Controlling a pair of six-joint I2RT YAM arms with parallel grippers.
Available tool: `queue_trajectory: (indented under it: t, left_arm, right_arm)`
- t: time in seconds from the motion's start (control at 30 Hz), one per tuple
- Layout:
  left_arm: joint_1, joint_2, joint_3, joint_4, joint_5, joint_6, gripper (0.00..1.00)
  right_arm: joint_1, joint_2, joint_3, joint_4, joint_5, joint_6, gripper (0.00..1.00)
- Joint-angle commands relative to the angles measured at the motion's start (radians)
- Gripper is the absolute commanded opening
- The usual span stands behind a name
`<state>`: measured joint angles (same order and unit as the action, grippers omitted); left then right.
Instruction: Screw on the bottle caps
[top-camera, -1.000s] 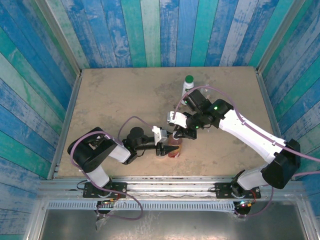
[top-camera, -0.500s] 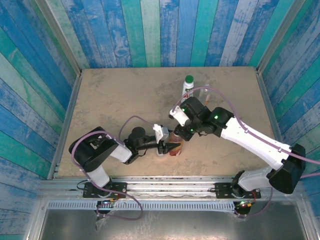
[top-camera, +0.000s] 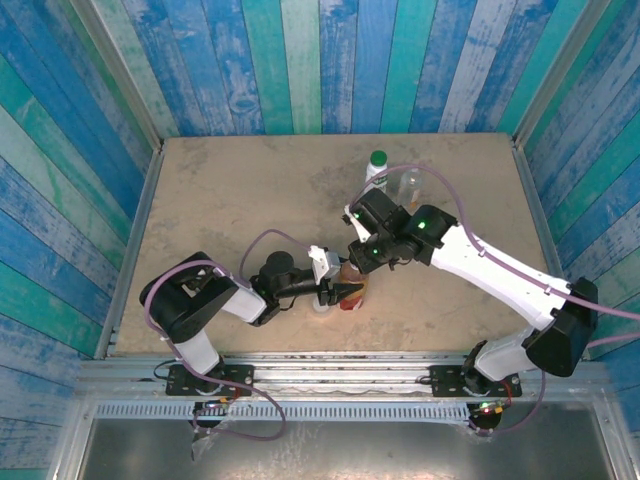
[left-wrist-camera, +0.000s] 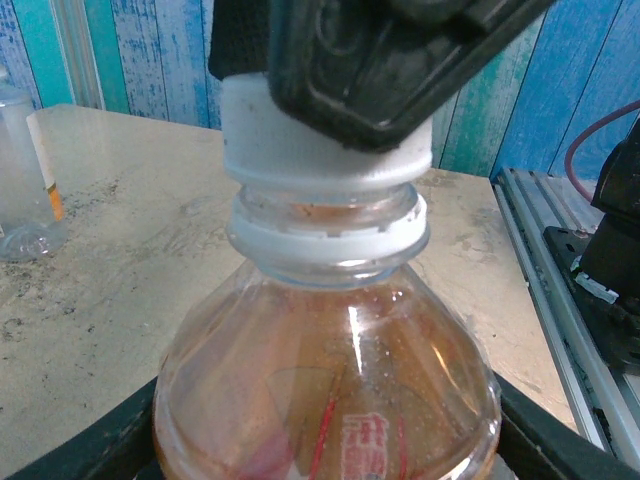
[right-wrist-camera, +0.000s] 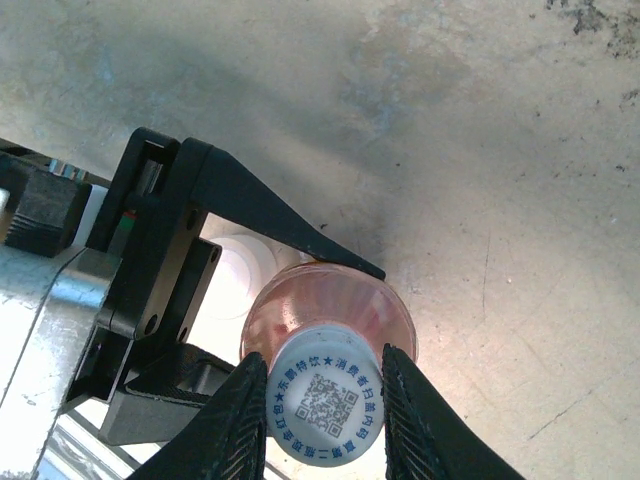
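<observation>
Since a cap can only be turned against a bottle that holds firm, the left hand (left-wrist-camera: 320, 452), low in the middle of the overhead view, is clamped across the belly of the amber bottle (left-wrist-camera: 325, 380). One dark finger sits on either side, and the bottle stands upright on the counter (top-camera: 230, 200) just above the arm bases. A pale round thing lies just beside the bottle's foot, half hidden under that hand, and I cannot tell what it is. Directly above, the right hand (right-wrist-camera: 323, 360) reaches down from the upper right and is closed on the pale cap (right-wrist-camera: 325, 400), its two fingers pinching the rim from opposite sides so the wrist can twist it. Seen from the left wrist, the cap sits square on the neck with a thin band of neck showing above the collar ring, so I judge the threading under way, not finished. Further up the frame, well apart from the work, the white bottle (top-camera: 376, 172) already wears its green cap (top-camera: 378, 157). The clear bottle (top-camera: 408, 185) stands just to its right; whether it is capped is too small to tell
</observation>
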<state>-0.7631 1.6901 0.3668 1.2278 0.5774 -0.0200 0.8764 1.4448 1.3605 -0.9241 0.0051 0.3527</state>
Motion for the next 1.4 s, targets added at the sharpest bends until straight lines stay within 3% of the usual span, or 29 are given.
queue_trajectory:
  t: [0.0, 0.5, 0.87, 1.03, 1.1, 1.23, 1.37]
  left_arm:
    - [0.004, 0.031, 0.008, -0.036, -0.073, 0.024, 0.62]
    - [0.004, 0.031, 0.001, -0.037, -0.070, 0.026, 0.62]
    - [0.004, 0.029, -0.001, -0.039, -0.056, 0.030, 0.63]
    - [0.005, 0.037, -0.004, -0.027, -0.032, 0.039, 0.63]
    - [0.004, 0.036, -0.009, -0.019, 0.001, 0.046, 0.63]
    - [0.004, 0.026, -0.005, -0.025, 0.093, 0.045, 0.62]
    - [0.004, 0.011, 0.001, -0.070, 0.115, 0.066, 0.62]
  right_arm:
    - [0.013, 0.037, -0.019, -0.155, -0.004, 0.042, 0.21]
    - [0.021, 0.019, 0.032, -0.105, 0.039, -0.050, 0.36]
    - [0.020, -0.032, 0.049, -0.082, 0.032, -0.097, 0.60]
    - [0.013, -0.102, 0.032, -0.057, 0.005, -0.244, 0.64]
    - [-0.003, -0.134, 0.013, -0.047, -0.029, -0.371, 0.63]
    - [-0.080, -0.182, -0.048, -0.042, -0.188, -0.670, 0.61]
    - [-0.150, -0.195, -0.063, -0.054, -0.340, -0.913, 0.61]
